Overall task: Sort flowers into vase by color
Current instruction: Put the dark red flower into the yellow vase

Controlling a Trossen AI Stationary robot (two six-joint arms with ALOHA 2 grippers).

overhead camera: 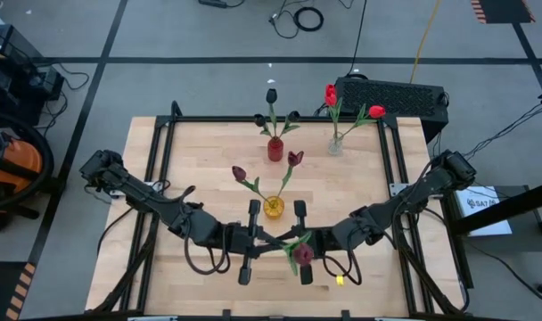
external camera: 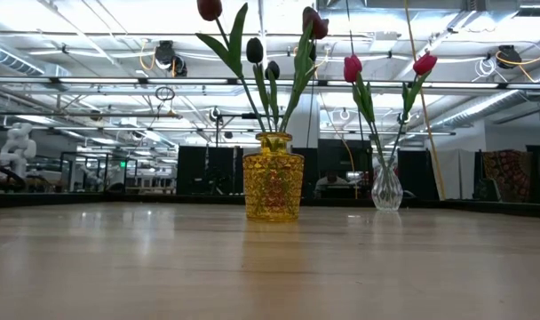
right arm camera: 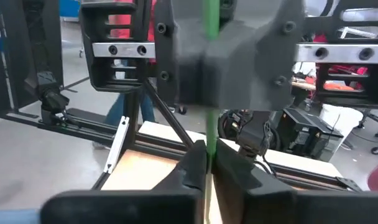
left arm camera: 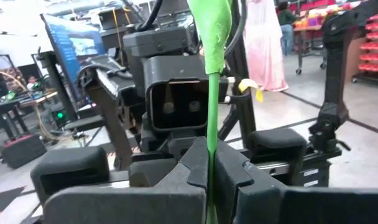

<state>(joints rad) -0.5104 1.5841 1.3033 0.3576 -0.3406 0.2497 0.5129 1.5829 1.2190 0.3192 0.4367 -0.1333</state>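
While both arms meet high over the near half of the bench (overhead camera: pixel 200 152), a single maroon tulip (overhead camera: pixel 303 254) is pinched between them. The left gripper (left arm camera: pixel 211 165) is clamped tight on its thin green stem (left arm camera: pixel 212 106), and the right gripper (right arm camera: pixel 207 158) has its fingers pressed together on the same stem a little farther along, the two facing each other nose to nose. The flower's dark head sits just by the right gripper, with its green leaves sticking out to the sides.

Farther back on the bench stand three vases. The yellow vase (external camera: pixel 273 188), nearest to the grippers, holds two maroon tulips (overhead camera: pixel 240 173). Behind it, the red vase (overhead camera: pixel 275 149) carries near-black tulips (overhead camera: pixel 271 94), and the clear glass vase (external camera: pixel 386 188) to its right holds two bright red tulips (overhead camera: pixel 376 111). All three vases stand upright and well apart from one another.
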